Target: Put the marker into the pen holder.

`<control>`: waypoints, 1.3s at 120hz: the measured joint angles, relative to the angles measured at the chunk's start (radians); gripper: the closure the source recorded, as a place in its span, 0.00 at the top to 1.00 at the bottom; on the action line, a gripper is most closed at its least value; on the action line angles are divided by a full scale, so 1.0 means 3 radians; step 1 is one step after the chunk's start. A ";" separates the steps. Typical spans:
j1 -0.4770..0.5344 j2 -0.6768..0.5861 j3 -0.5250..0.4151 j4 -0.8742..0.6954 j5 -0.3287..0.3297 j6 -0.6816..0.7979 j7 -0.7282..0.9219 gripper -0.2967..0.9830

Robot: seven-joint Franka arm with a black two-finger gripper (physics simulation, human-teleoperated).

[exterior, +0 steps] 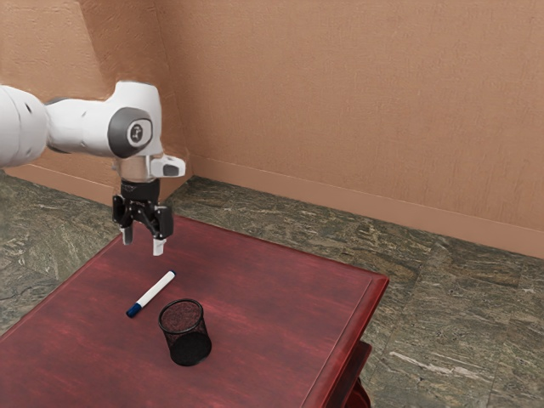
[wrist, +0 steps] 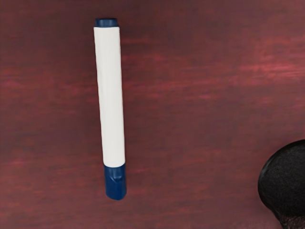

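Dark red wood grain covers the tabletop [exterior: 272,293], with tan textured walls [exterior: 340,110] behind. Beside the round black wire-mesh pen holder [exterior: 185,334], apart from it, the white cylindrical marker with dark blue ends [wrist: 111,98] lies flat. Above, on the marker's side of the holder, the black two-finger gripper [exterior: 143,240] hangs with its fingers spread, nothing between them. An off-centre grip could roll or twist the smooth barrel; carried too low, or not turned upright, the marker could catch the holder's rim and tip it. Bare wood stretches from the holder to the table edge at the exterior view's right, leaving lifting room; on the marker's side, the holder's nearness makes sideways moves riskier.
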 joint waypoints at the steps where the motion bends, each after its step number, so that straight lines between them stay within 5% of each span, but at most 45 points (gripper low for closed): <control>1: 0.0005 -0.0018 -0.0017 -0.0048 0.0011 0.0038 0.0004 0.75; 43: 0.0027 -0.0124 -0.0131 -0.1026 0.0347 0.1408 0.0159 0.75; 98: 0.0063 -0.0091 -0.0056 -0.1347 0.0370 0.1770 0.0222 0.72; 156: 0.0063 -0.0058 -0.0059 -0.1350 0.0368 0.1826 0.0199 0.31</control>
